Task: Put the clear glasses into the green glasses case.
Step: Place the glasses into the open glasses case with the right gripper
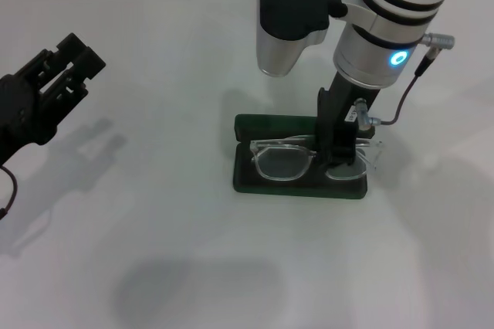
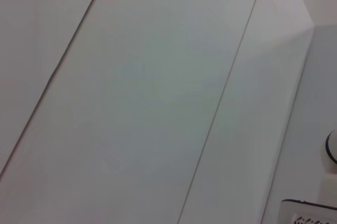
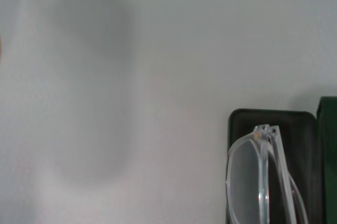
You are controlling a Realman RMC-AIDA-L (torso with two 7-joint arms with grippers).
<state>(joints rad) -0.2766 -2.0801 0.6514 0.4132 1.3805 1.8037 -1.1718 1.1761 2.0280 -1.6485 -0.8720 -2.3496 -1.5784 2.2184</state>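
Where the open green glasses case (image 1: 299, 184) lies, the right gripper (image 1: 341, 161) pinches the clear glasses (image 1: 285, 161) — transparent plastic.

clear glasses (image 1: 283, 161) glossy transp. plastic, green glasses case (image 1: 266, 123) matt

**White table, one case on it**

Before me lies a plain white table (image 1: 154, 213). Directly on it rests the green glasses case (image 1: 299, 186), open and flat, a little right of my centre. I see soft shadows on the surface around it.
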